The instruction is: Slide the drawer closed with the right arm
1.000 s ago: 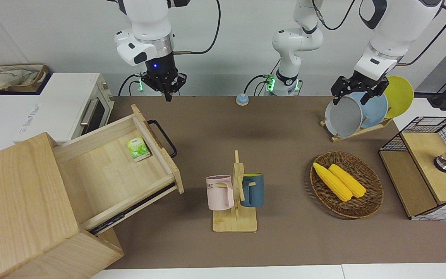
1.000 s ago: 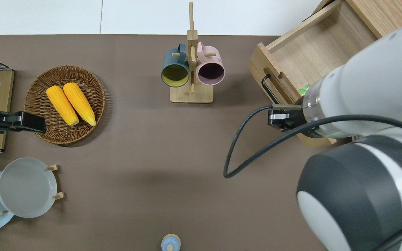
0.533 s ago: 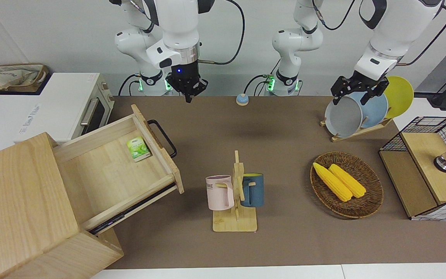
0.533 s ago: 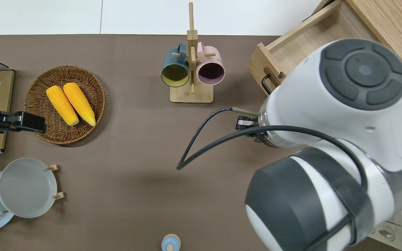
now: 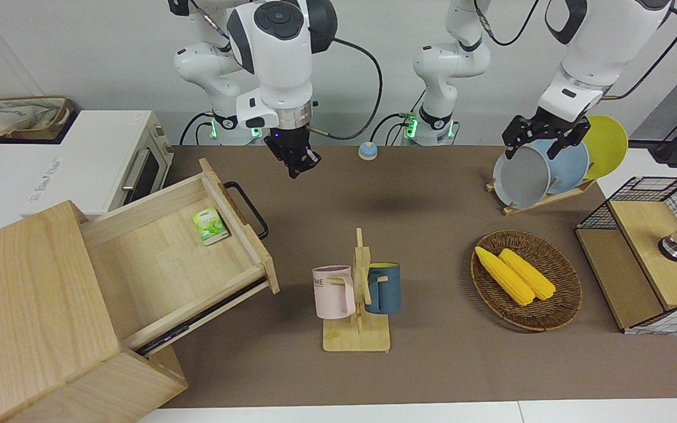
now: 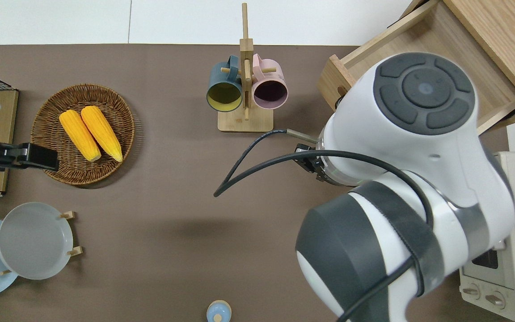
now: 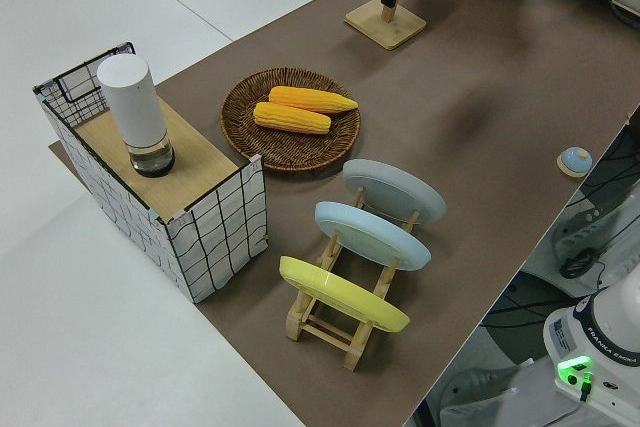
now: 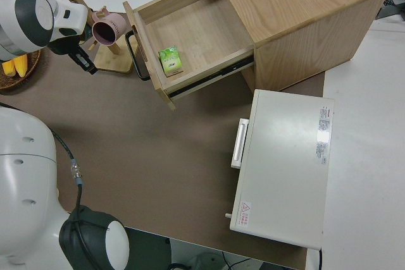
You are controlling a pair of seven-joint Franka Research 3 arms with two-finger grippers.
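Note:
The drawer (image 5: 168, 264) stands pulled far out of the pale wooden box (image 5: 27, 305) at the right arm's end of the table. Its black bar handle (image 5: 248, 208) faces the table's middle. A small green packet (image 5: 209, 226) lies inside it. The drawer also shows in the right side view (image 8: 190, 30). My right gripper (image 5: 296, 168) hangs over the bare brown mat beside the drawer's front panel, clear of the handle, with its fingers together and empty. It also shows in the right side view (image 8: 88, 66). My left arm is parked, its gripper (image 5: 541, 138) up in the air.
A wooden mug rack (image 5: 357, 294) with a pink and a blue mug stands mid-table. Toward the left arm's end are a wicker basket (image 5: 556, 305) with two corn cobs, a plate rack (image 5: 544, 167) and a wire-frame shelf (image 5: 647, 258). A white toaster oven (image 5: 109, 158) sits beside the box. A small blue button (image 5: 367, 151) lies near the robots.
My right arm has swung from above the drawer's corner toward the table's middle and dropped lower. The drawer and the left arm have not moved.

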